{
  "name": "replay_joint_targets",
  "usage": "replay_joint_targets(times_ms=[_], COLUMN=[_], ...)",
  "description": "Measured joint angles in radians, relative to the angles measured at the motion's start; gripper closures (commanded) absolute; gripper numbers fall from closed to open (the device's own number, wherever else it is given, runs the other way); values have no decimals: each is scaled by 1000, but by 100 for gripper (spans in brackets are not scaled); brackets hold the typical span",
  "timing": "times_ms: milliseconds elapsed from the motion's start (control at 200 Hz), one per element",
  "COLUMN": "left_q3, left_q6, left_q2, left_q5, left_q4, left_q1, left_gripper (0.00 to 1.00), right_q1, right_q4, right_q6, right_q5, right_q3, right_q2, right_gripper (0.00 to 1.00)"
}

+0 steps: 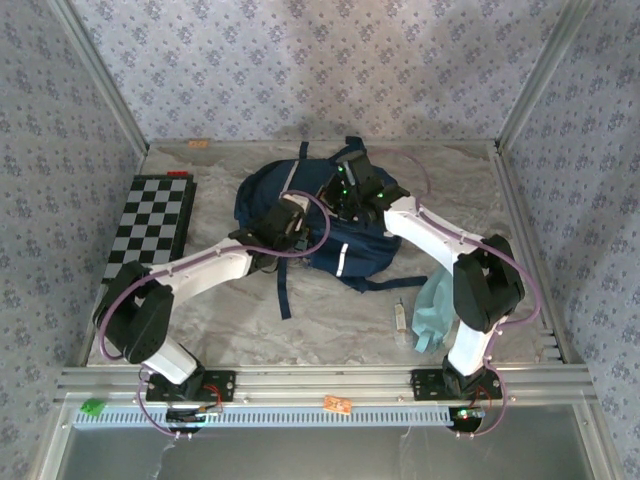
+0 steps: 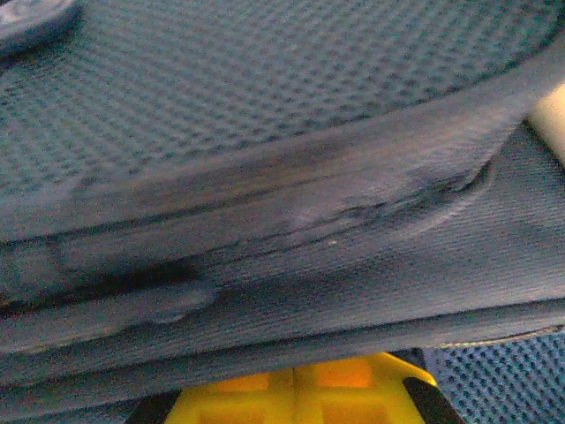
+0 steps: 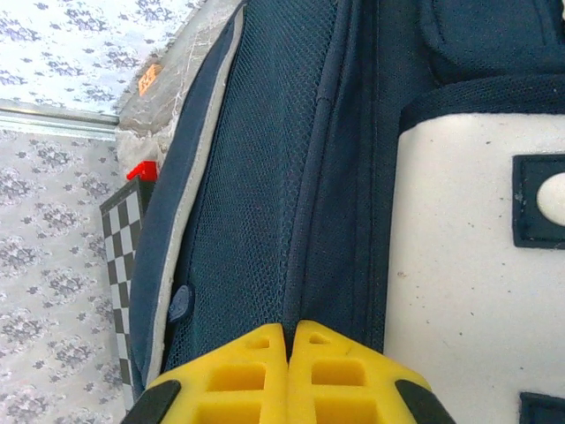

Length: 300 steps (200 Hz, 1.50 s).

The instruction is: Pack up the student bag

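From above and behind the arm bases we are looking down and forward over the whole table, the backpack and the checkered board. At the left wrist we are staring past the left gripper straight into the backpack's fabric, so near that it is blurring. At the right wrist we are looking along the right gripper across the same backpack at close range, also catching the checkered board and the table's far edge, both of which we are seeing from the top too.
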State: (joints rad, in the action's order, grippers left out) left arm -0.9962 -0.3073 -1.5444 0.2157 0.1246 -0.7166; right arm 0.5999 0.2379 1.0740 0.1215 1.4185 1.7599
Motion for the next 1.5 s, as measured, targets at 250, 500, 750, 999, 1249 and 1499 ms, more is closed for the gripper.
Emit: replay_joint_targets(times_ms=[250,500,750,999,1249,1499], left_q3=[73,92,44,-47,-63,-63], left_q6=[1,23,-44,-152,-180,-185], left_q2=[85,89,60,-16,-72,-72], left_q5=[-56,-132,-120,-92,-13,-6], left_q4=[32,36,36,50,96,89], left_q1=[112,190,15,-103,-68,19], left_gripper=[100,100,100,100,100,94], right_q1=[-13,-44,-137,-184,-145,-83], right_q4=[22,90,326,374,178,-29], right_q6=[-59,-169,-320,-414,-219,-9], right_q5=[41,102,209,198,190,164], right_q3=[0,50,415,416,-33,-92], right_q2=[0,29,258,206,-84,34], right_gripper=[100,100,76,41,38,26])
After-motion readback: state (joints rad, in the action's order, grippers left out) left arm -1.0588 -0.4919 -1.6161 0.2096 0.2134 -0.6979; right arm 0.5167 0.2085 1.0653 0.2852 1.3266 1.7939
